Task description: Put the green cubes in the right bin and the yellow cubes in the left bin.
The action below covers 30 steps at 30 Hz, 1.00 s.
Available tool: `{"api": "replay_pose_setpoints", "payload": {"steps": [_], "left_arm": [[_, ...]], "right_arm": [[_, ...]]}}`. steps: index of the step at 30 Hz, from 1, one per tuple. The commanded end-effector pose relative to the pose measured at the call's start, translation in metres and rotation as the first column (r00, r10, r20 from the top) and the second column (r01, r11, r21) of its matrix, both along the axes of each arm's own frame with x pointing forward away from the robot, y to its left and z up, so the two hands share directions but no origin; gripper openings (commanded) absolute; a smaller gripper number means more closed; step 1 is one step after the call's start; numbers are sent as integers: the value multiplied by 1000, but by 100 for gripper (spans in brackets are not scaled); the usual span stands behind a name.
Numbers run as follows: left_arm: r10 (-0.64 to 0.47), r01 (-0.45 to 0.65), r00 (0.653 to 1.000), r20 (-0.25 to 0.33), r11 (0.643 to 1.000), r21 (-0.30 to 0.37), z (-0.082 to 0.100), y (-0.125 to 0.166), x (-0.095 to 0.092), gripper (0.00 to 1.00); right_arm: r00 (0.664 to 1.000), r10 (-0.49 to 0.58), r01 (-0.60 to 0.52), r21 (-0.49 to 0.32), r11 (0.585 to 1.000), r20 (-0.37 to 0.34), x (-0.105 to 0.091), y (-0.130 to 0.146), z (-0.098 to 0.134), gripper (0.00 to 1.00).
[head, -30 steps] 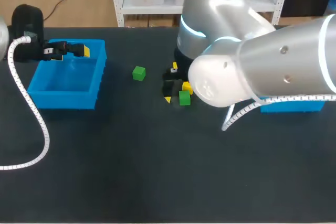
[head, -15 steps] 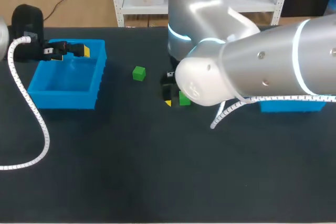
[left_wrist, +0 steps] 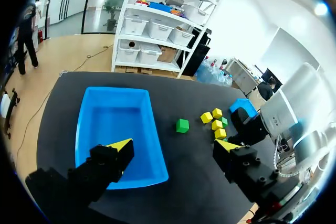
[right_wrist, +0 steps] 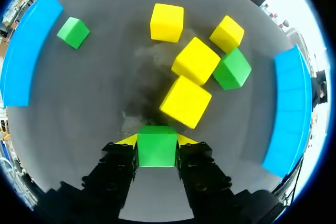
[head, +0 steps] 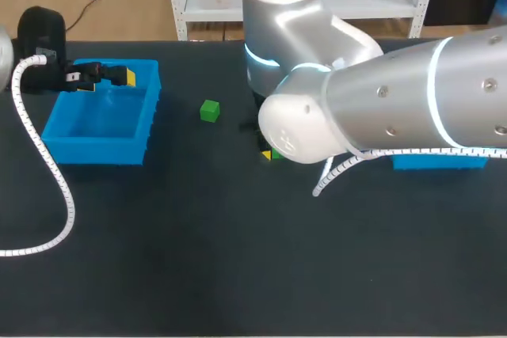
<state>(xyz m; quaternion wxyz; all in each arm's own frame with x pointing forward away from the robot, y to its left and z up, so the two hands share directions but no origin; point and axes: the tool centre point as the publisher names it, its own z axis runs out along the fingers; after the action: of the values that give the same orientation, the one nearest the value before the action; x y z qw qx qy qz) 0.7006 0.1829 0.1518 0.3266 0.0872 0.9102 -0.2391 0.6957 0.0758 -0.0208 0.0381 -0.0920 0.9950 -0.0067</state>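
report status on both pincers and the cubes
Right pincer shut on green cube. Left pincer open above left bin. Yellow cube close ahead of the held cube.

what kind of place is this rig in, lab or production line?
Most likely a robotics lab bench set up for a sorting trial, not production: a dark table with a blue left bin and right bin, loose yellow cubes, and the right gripper shut on a green cube.
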Motion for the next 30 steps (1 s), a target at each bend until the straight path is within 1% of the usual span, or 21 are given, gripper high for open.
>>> {"api": "replay_pose_setpoints", "payload": {"steps": [1, 3, 5, 8, 10, 12, 15, 18, 21, 24, 26, 30], "left_arm": [[-3, 3, 1000, 6, 1000, -7, -2, 1, -1, 100], [-3, 3, 1000, 6, 1000, -7, -2, 1, -1, 100], [-3, 3, 1000, 6, 1000, -7, -2, 1, -1, 100], [-3, 3, 1000, 6, 1000, -7, -2, 1, -1, 100], [-3, 3, 1000, 6, 1000, -7, -2, 1, -1, 100], [-3, 3, 1000, 6, 1000, -7, -2, 1, -1, 100], [-3, 3, 1000, 6, 1000, -7, -2, 1, -1, 100], [-3, 3, 1000, 6, 1000, -7, -2, 1, -1, 100], [-3, 3, 1000, 6, 1000, -7, -2, 1, -1, 100], [-3, 3, 1000, 6, 1000, -7, -2, 1, -1, 100], [-3, 3, 1000, 6, 1000, -7, -2, 1, -1, 100], [-3, 3, 1000, 6, 1000, -7, -2, 1, -1, 100]], "right_arm": [[999, 10, -11, 11, 1000, 45, 3, -6, 11, 0], [996, 20, -22, 24, 999, 88, 7, -9, 27, 0], [991, 21, -28, 56, 998, 132, 13, -16, 48, 0], [976, 6, -26, 91, 996, 217, 19, -30, 83, 0], [964, -26, -6, 121, 993, 265, 24, -46, 103, 0], [952, -62, 20, 140, 990, 299, 27, -64, 118, 0], [932, -137, 86, 162, 983, 336, 33, -95, 131, 0], [914, -224, 166, 191, 967, 339, 38, -131, 132, 0], [895, -296, 239, 202, 950, 333, 41, -163, 126, 0], [873, -359, 312, 187, 931, 330, 45, -196, 113, 0], [859, -416, 366, 209, 907, 300, 47, -219, 102, 0], [827, -487, 441, 213, 872, 282, 47, -255, 89, 0]]}}
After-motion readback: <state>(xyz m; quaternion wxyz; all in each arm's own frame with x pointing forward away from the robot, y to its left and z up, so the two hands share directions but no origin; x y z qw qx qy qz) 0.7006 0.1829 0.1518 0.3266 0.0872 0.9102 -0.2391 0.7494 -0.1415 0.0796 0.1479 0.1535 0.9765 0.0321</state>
